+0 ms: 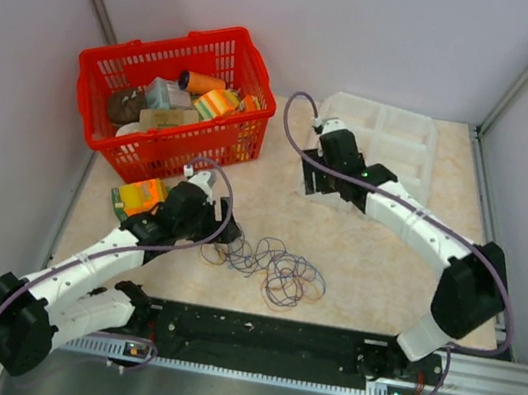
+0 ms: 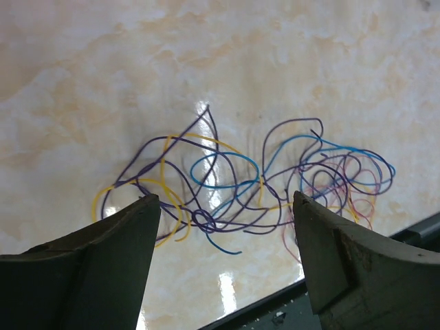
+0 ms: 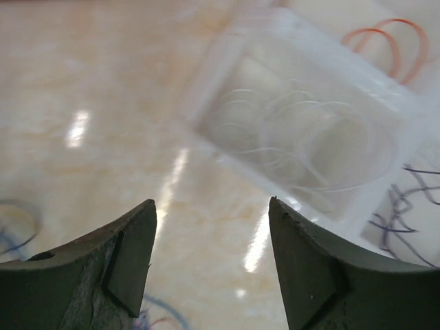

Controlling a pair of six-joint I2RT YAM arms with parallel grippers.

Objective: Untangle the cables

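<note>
The cables [image 1: 273, 265] lie in a loose tangle of thin purple, blue, yellow and pink wires on the marble tabletop near the front rail. In the left wrist view the cables [image 2: 240, 182] spread just beyond my fingertips. My left gripper [image 1: 225, 235] hovers at the tangle's left end, and this gripper [image 2: 225, 196] is open with nothing between its fingers. My right gripper [image 1: 315, 184] hangs over bare table beside the white tray [image 1: 382, 126], and it [image 3: 212, 201] is open and empty. In the tray lie pale wires [image 3: 302, 137], an orange wire [image 3: 385, 38] and a dark purple wire [image 3: 405, 213].
A red basket [image 1: 155, 154] full of boxes and packets stands at the back left. A yellow-green box [image 1: 137, 197] lies in front of it, close to my left wrist. The black front rail [image 1: 261, 339] runs just below the tangle.
</note>
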